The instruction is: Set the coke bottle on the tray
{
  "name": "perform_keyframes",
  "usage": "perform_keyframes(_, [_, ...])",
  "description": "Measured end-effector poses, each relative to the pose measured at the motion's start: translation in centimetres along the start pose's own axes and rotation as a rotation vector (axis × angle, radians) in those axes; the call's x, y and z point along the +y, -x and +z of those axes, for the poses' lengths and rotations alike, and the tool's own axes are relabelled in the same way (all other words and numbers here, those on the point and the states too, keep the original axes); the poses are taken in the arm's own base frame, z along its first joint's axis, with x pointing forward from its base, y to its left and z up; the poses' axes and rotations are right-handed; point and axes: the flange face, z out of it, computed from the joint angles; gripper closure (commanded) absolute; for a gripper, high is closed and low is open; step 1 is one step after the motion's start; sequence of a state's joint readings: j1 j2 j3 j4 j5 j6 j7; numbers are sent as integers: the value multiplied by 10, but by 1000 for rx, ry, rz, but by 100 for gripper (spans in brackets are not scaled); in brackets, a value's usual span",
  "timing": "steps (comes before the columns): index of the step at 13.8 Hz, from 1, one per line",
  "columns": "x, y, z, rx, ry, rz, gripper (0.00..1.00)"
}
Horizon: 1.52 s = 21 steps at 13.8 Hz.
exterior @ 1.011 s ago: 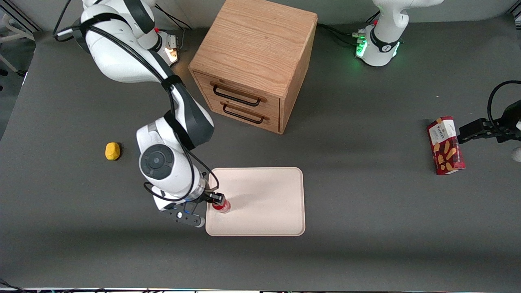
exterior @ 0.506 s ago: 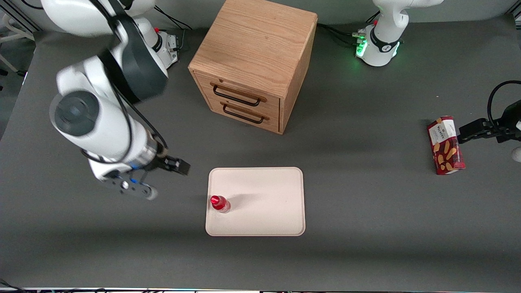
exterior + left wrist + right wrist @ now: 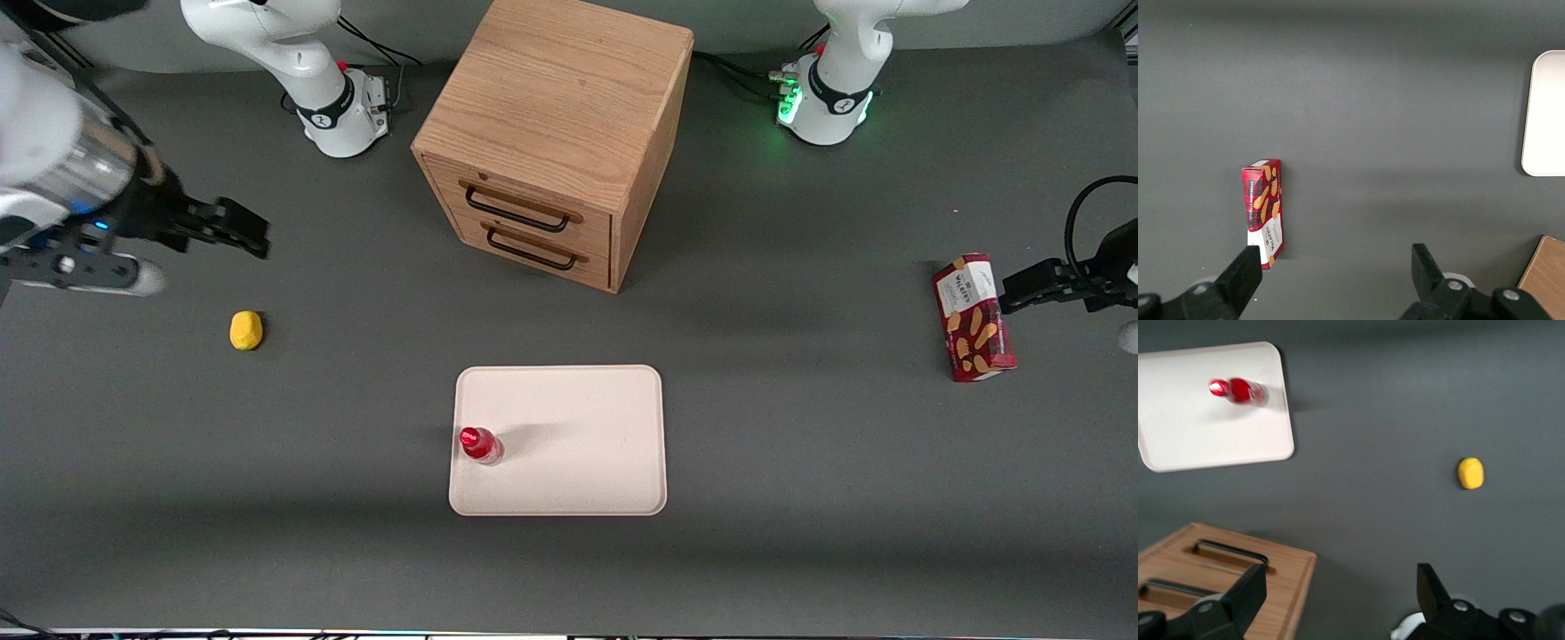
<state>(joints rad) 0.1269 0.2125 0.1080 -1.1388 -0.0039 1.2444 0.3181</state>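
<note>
The coke bottle (image 3: 481, 445) stands upright on the pale cream-pink tray (image 3: 578, 462), near the tray's edge toward the working arm's end. It also shows in the right wrist view (image 3: 1238, 391), standing on the tray (image 3: 1205, 433). My gripper (image 3: 240, 229) is open and empty, raised high above the table at the working arm's end, well away from the tray and bottle. In the right wrist view its fingers (image 3: 1248, 590) are spread wide with nothing between them.
A wooden two-drawer cabinet (image 3: 556, 142) stands farther from the camera than the tray. A small yellow object (image 3: 246, 330) lies on the table below my gripper. A red snack box (image 3: 973, 317) lies toward the parked arm's end.
My gripper let go of the bottle on the tray, then rose and swung away toward the working arm's end. The bottle has stayed upright in place.
</note>
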Motion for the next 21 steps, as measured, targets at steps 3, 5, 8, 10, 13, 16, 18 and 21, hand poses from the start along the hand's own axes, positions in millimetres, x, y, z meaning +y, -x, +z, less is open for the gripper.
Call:
perform_keyframes(3, [63, 8, 2, -25, 3, -62, 0])
perform_keyframes(5, [98, 5, 11, -35, 0, -68, 0])
perform_keyframes(8, [127, -10, 40, 8, -4, -59, 0])
perform_keyframes(10, [127, -11, 59, 42, -5, -60, 0])
perform_keyframes(13, [127, -17, 67, 95, -7, -74, 0])
perform_keyframes(16, [144, -22, 67, 121, -9, -86, 0])
perform_keyframes(18, [145, -22, 61, 141, -8, -93, 0])
perform_keyframes(21, [149, -20, 46, 171, -8, -88, 0])
